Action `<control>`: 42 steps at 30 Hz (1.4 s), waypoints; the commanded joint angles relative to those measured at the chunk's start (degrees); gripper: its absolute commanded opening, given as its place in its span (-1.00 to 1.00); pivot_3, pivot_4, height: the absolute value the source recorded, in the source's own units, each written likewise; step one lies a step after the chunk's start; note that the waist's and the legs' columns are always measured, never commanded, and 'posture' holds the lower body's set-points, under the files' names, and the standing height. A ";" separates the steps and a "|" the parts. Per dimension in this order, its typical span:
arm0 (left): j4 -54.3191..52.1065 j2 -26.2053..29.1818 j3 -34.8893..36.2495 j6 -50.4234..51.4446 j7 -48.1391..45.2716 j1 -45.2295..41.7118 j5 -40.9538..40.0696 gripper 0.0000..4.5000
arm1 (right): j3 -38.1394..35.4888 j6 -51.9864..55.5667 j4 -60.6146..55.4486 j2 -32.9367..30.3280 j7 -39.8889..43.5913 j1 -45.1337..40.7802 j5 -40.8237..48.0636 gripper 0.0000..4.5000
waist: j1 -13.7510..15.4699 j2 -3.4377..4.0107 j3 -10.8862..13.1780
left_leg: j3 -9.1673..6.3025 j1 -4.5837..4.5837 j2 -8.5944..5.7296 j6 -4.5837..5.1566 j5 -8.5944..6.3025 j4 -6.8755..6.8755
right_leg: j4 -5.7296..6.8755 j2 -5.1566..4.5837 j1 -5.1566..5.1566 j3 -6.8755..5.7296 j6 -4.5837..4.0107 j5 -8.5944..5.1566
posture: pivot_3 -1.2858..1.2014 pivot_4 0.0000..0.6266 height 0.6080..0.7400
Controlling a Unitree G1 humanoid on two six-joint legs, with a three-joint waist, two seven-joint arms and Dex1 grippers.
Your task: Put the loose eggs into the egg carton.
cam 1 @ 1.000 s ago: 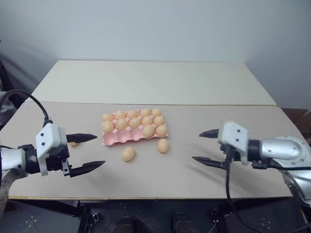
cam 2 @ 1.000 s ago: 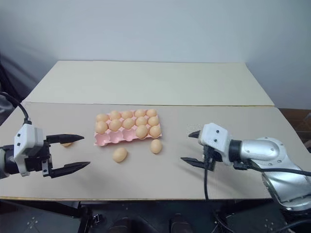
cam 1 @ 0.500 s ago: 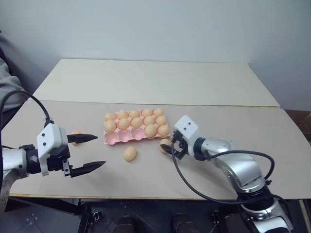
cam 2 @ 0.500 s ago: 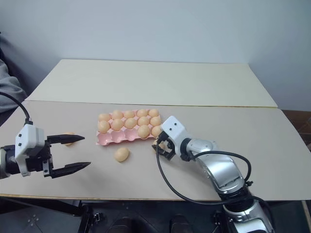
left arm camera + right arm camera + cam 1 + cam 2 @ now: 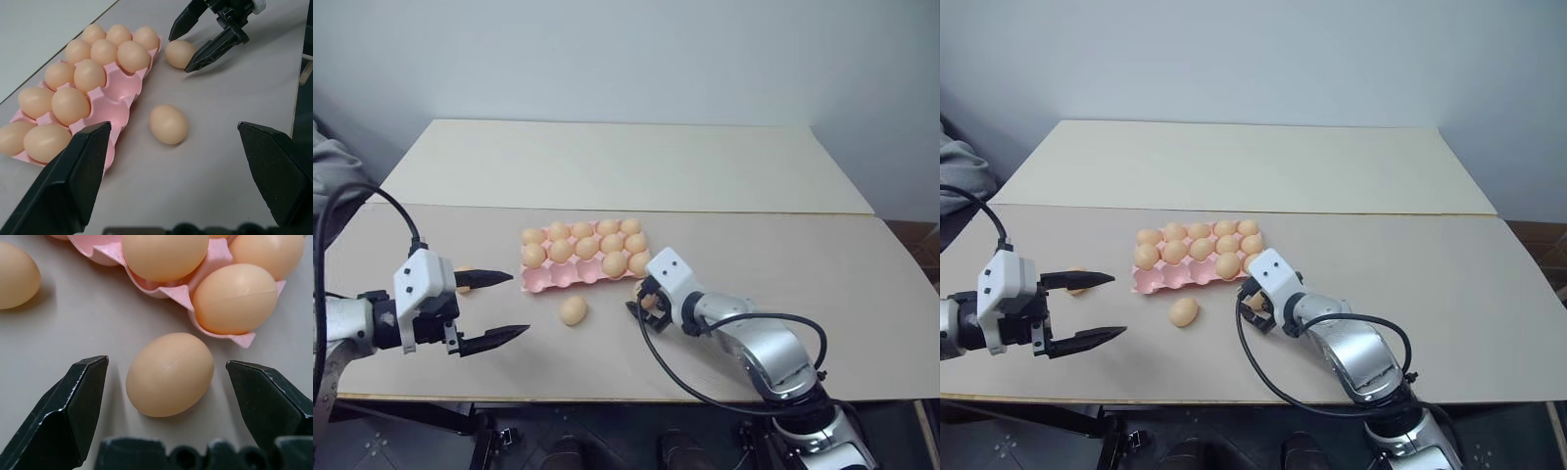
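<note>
Smooth tan-orange egg [image 5: 169, 374] between spread right end effector [image 5: 171, 396] fingers, beside pink carton [image 5: 166, 290]

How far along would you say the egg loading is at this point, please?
Done: twelve tan eggs sit in the pink moulded carton. In hand: the open right tool straddles one loose egg, not yet gripped. Left: that egg, the loose egg in front of the carton, and another behind the open left tool.

Loose egg [image 5: 169, 374] between open right gripper [image 5: 168, 396] fingers, apparently untouched, egg carton [image 5: 168, 290] just beyond
</note>
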 commanded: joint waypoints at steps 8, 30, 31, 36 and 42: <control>-0.83 0.65 1.78 -1.18 -0.10 0.43 0.13 1.00 | 0.57 -5.75 0.80 -0.35 0.11 0.96 -2.32 -0.02 | -0.07 0.00 0.00 | 0.00 0.00 0.00 0.00 0.00 0.00 | -0.01 0.00 0.01 0.00 0.00 0.00 | 0.03 -0.52 1.00; -1.71 -1.68 8.15 -1.34 -0.11 12.75 1.80 1.00 | 0.92 -9.72 -0.45 -0.63 8.54 -12.27 1.11 -0.09 | -0.66 0.00 0.00 | 0.02 0.02 0.03 0.00 0.00 -0.03 | -0.02 -0.01 0.00 0.01 -0.01 0.00 | 0.03 -0.52 1.00; -1.93 -1.88 8.09 -1.34 0.18 12.91 1.86 1.00 | 1.88 -11.66 2.24 0.95 8.67 -13.78 0.52 -0.09 | -0.66 0.00 0.00 | 0.01 0.03 0.03 0.00 0.00 -0.03 | -0.01 0.00 0.00 0.00 -0.01 0.01 | 0.03 -0.52 1.00; -3.42 -2.52 7.72 -0.78 1.66 12.83 1.36 1.00 | 4.01 -19.95 12.24 5.07 10.60 -18.13 -1.29 -0.09 | -0.59 -0.01 0.00 | 0.00 0.04 0.03 0.00 0.00 -0.03 | 0.00 -0.01 0.01 -0.02 -0.02 0.01 | 0.03 -0.52 1.00; -5.24 -3.01 7.62 -0.41 2.95 13.07 0.81 1.00 | 6.28 -26.25 20.16 7.31 13.51 -20.10 -3.49 -0.09 | -0.67 -0.01 0.00 | 0.00 0.04 0.03 -0.01 0.00 -0.03 | 0.02 -0.03 -0.01 -0.02 -0.03 0.02 | 0.03 -0.52 1.00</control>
